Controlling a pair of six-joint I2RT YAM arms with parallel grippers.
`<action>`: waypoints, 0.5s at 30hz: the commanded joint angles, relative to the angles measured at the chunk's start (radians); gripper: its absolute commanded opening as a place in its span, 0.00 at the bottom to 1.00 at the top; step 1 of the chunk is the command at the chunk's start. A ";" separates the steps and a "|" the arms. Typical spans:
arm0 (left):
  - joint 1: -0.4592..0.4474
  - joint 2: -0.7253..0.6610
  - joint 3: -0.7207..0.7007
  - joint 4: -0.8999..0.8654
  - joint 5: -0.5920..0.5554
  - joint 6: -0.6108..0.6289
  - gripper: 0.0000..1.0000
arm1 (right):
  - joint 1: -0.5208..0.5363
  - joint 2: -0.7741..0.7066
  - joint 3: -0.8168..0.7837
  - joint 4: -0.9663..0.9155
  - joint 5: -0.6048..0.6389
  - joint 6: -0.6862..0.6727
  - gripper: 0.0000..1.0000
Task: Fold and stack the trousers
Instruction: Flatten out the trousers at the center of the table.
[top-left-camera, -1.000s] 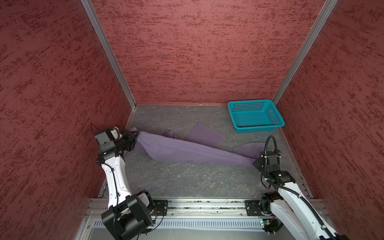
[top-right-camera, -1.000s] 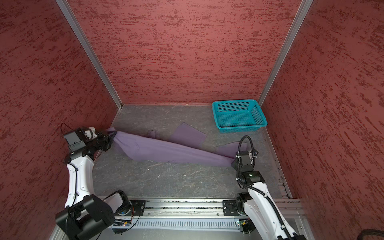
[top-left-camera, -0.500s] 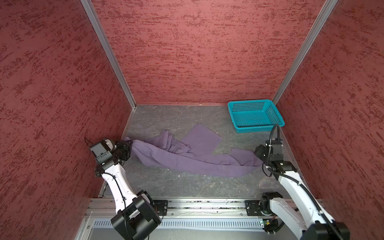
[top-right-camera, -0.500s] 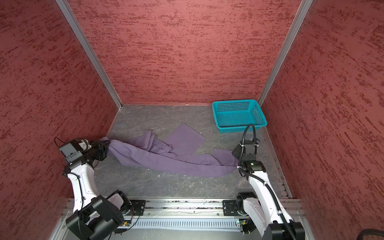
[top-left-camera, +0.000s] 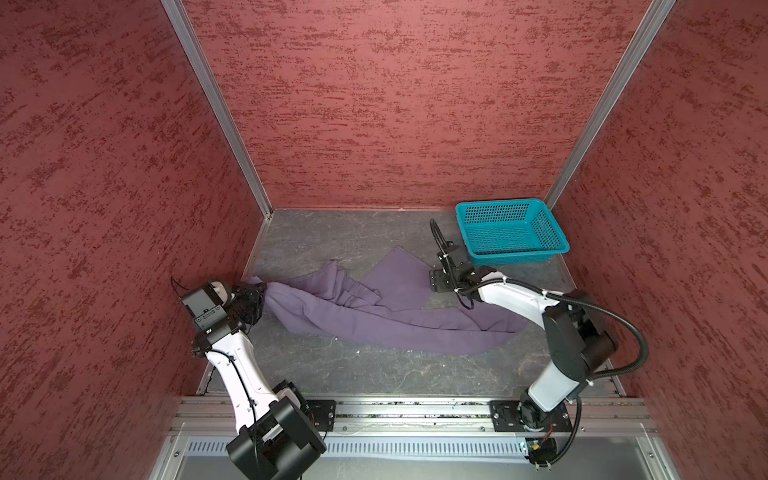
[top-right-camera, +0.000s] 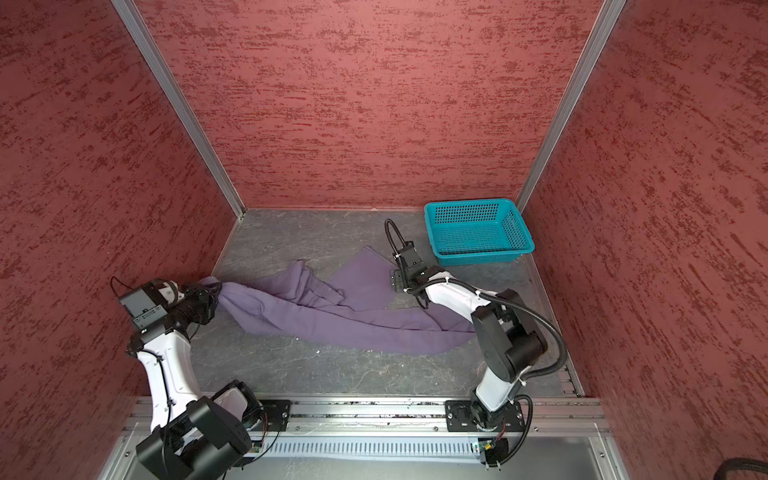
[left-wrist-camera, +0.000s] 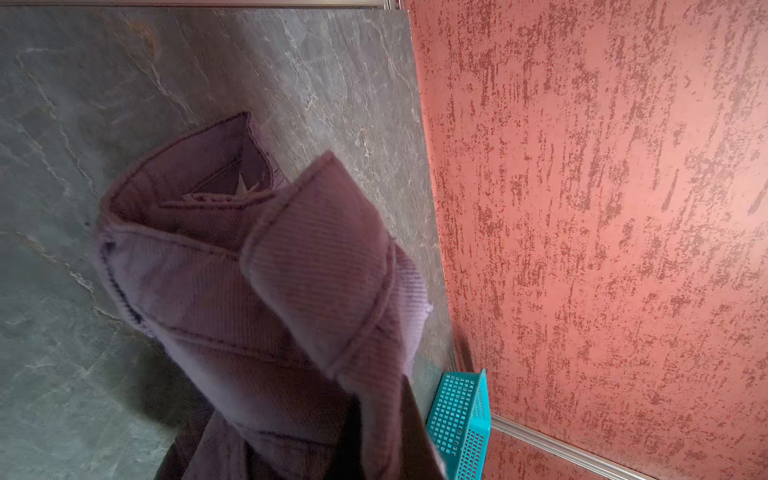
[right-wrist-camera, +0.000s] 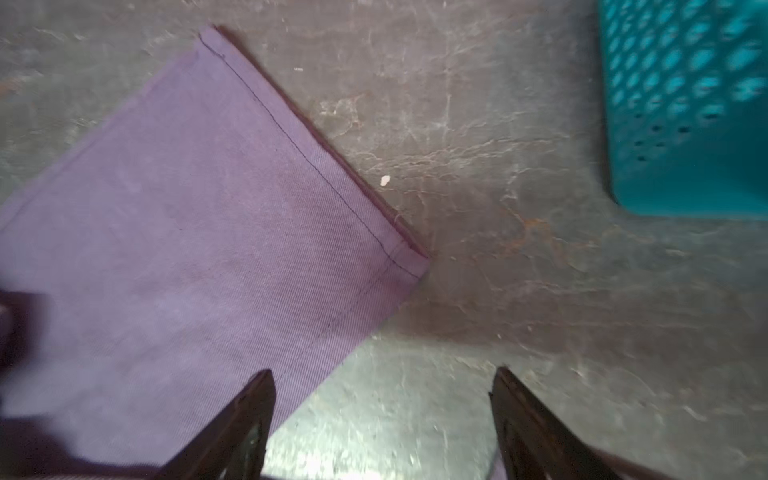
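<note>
My left pincer (top-left-camera: 254, 296) grips the trousers' (top-left-camera: 374, 328) waistband (left-wrist-camera: 291, 270) at nine o'clock; my right pincer (right-wrist-camera: 382, 372) gapes by a hem corner (right-wrist-camera: 405, 259). Limp cloth, I judge: pinch that stitched hem.

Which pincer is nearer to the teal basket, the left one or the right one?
Right. The right pincer hangs open beside the near corner of the basket, over a leg end of the trousers. The left pincer is across the table, shut on their waistband.
</note>
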 joint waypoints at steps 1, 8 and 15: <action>0.002 -0.013 -0.013 -0.009 0.018 0.026 0.00 | -0.007 0.074 0.107 -0.003 0.035 -0.050 0.86; 0.000 -0.009 -0.015 -0.007 0.025 0.032 0.00 | -0.052 0.209 0.194 -0.018 -0.035 -0.027 0.86; -0.006 0.005 -0.034 0.010 0.029 0.025 0.00 | -0.081 0.244 0.191 -0.016 -0.101 -0.010 0.73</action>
